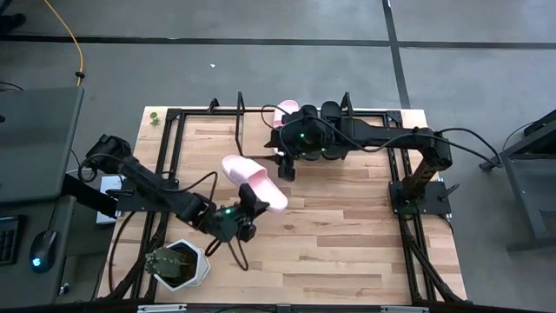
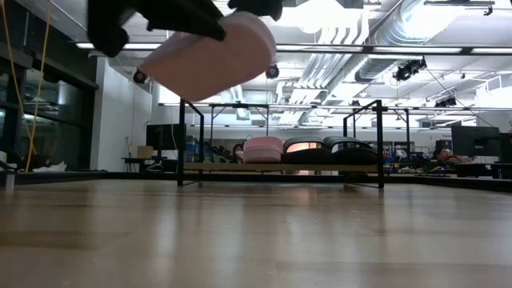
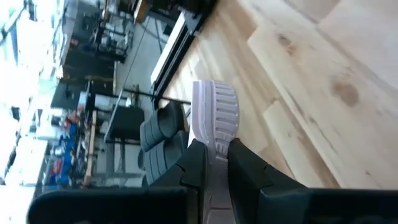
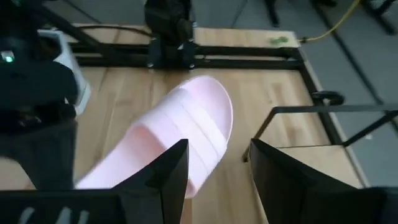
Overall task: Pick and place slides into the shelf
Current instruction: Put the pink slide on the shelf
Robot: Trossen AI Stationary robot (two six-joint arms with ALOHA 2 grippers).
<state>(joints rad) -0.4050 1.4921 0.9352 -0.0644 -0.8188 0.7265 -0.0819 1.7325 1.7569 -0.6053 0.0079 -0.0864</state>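
My left gripper (image 1: pixel 249 207) is shut on a pale pink slide (image 1: pixel 254 181), which is in the air over the table's middle and shows at the top of the low view (image 2: pixel 212 56). The shelf (image 1: pixel 261 117) stands at the far edge. On its board (image 2: pixel 240 167) rest another pink slide (image 2: pixel 262 150) and two black slides (image 2: pixel 304 152) (image 2: pixel 348 148). My right gripper (image 1: pixel 285 167) hangs open just in front of the shelf. In its wrist view its fingers (image 4: pixel 217 180) point toward the lifted slide (image 4: pixel 180 137). My left gripper pinches the pink slide's sole (image 3: pixel 214 152) between its two fingers (image 3: pixel 196 165), at the sole's edge on the side nearer the table's near edge. The fingers come from the near left. The slide is lifted clear of the table and reaches away beyond the fingers.
A potted plant in a white pot (image 1: pixel 178 263) sits at the near left corner. A black frame (image 1: pixel 174 156) runs round the table. Bare wood lies between the arms and along the near and right sides (image 1: pixel 347 235). Grey desks stand left (image 1: pixel 35 148) and right (image 1: pixel 530 165).
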